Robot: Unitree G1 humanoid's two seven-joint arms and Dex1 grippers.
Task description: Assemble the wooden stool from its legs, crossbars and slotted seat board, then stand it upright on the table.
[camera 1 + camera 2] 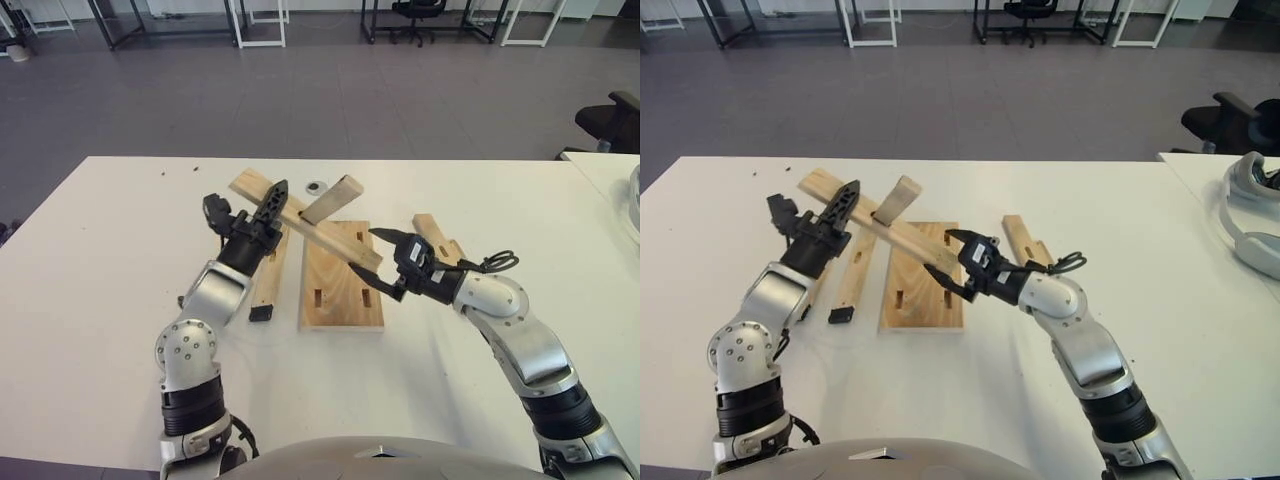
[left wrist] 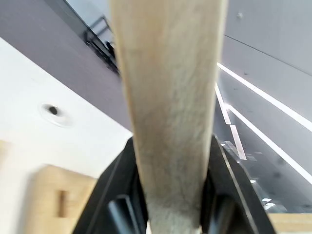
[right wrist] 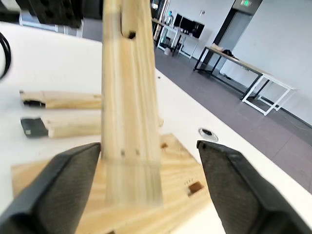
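Gripped long pale wooden leg [image 1: 322, 235] in left end effector [image 1: 270, 208], right end effector [image 1: 381, 264] open — probably best aligned over slotted wooden seat board [image 1: 340, 302].

Right pincer [image 3: 148, 146] spread astride wooden leg [image 3: 129, 97], above slotted seat board [image 3: 178, 163].

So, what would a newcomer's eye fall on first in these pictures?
First the long wooden bar, held slanted above the table by the left gripper. Its lower end lies between the open fingers of the right gripper, over the flat seat board with slots.
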